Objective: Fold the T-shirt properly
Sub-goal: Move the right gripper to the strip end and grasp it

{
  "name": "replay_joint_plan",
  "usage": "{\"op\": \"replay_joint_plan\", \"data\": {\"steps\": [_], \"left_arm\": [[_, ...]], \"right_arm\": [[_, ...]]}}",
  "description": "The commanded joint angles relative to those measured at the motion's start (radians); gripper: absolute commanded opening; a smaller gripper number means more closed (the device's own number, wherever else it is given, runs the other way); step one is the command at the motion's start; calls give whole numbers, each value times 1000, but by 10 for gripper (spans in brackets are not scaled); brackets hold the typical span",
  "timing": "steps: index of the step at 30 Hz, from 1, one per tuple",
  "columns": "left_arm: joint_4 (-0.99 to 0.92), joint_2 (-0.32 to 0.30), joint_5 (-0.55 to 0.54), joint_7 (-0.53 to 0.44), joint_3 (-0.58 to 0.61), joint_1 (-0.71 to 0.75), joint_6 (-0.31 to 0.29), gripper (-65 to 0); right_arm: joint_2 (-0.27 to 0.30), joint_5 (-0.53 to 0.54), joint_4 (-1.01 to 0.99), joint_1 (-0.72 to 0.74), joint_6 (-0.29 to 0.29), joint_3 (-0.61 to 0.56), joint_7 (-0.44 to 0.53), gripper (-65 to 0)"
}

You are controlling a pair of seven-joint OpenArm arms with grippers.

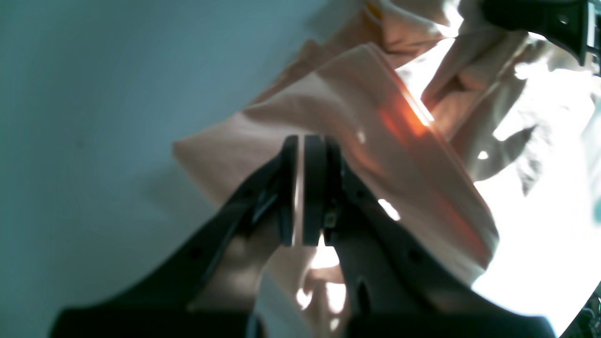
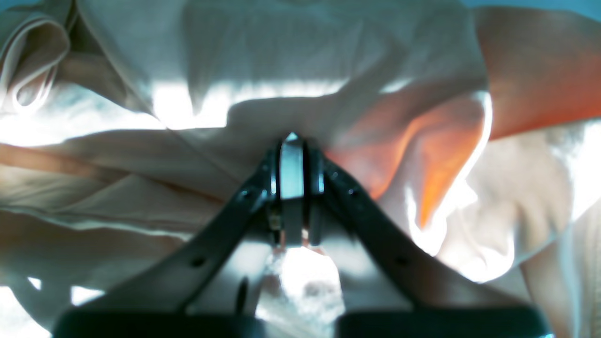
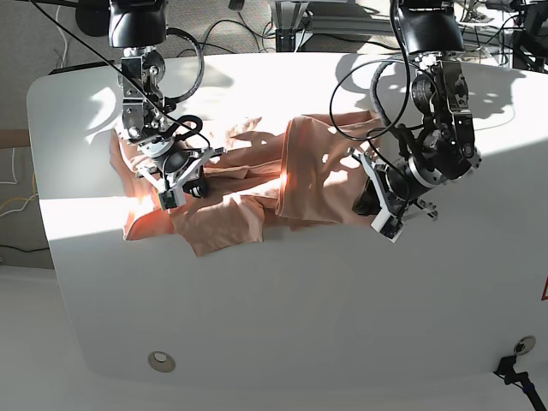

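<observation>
Here, on the base view's left, the right gripper [image 2: 292, 141] was clenched on the T-shirt [image 3: 257, 184], which lay crumpled across the middle of the white table [image 3: 300, 325]. Farther right, the left gripper [image 1: 305, 141] was shut above a fold at the shirt's other edge.
</observation>
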Motion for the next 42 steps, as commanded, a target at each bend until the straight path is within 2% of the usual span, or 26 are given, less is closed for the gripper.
{"op": "replay_joint_plan", "data": {"steps": [1, 3, 9, 12, 16, 17, 19, 22, 24, 25, 28, 32, 34, 37, 42], "left_arm": [[-39, -26, -12, -68, -16, -18, -4, -650], [-86, -52, 13, -112, -14, -18, -4, -650], [-272, -52, 86, -174, -11, -20, -4, -650], [-384, -53, 94, -238, -10, -20, -4, -650], [-481, -52, 129, -260, -10, -23, -4, -650], [-487, -53, 132, -271, -10, -23, -4, -650], [-487, -55, 135, -277, -10, -23, -4, -650], [-487, -58, 135, -277, -10, -21, -4, -650], [-485, -79, 132, -277, -10, -23, -4, -650], [-485, -84, 132, -277, -10, -23, -4, -650], [-484, -85, 132, -277, -10, -23, -4, -650], [-485, -105, 132, -277, -10, -23, -4, -650], [-485, -105, 132, -277, -10, -23, -4, -650], [-485, -107, 132, -277, -11, -21, -4, -650], [-482, -107, 132, -277, -11, -18, -4, -650]], "right_arm": [[4, -31, 4, 9, -11, 0, -67, -650], [4, -31, 12, 12, -13, 0, -67, -650], [4, -31, 25, 18, -13, -2, -67, -650], [4, -31, 116, 14, -16, 0, -67, -650], [4, -31, 259, 12, -17, 2, -71, -650], [4, -31, 291, 12, -19, 12, -73, -605], [-8, -31, 349, 6, -19, 60, -93, -459], [-62, -31, 386, 18, -8, 222, -165, -236], [-89, -29, 380, 29, -6, 333, -186, -147], [-94, -29, 378, 35, -6, 373, -199, -131], [-91, 3, 349, 34, 3, 453, -223, -129], [-54, 154, 253, 32, 72, 580, -308, -132], [-36, 206, 208, 31, 96, 621, -320, -132], [-14, 230, 167, 0, 113, 635, -317, -132], [-17, 290, 153, -48, 130, 635, -318, -132]]}}
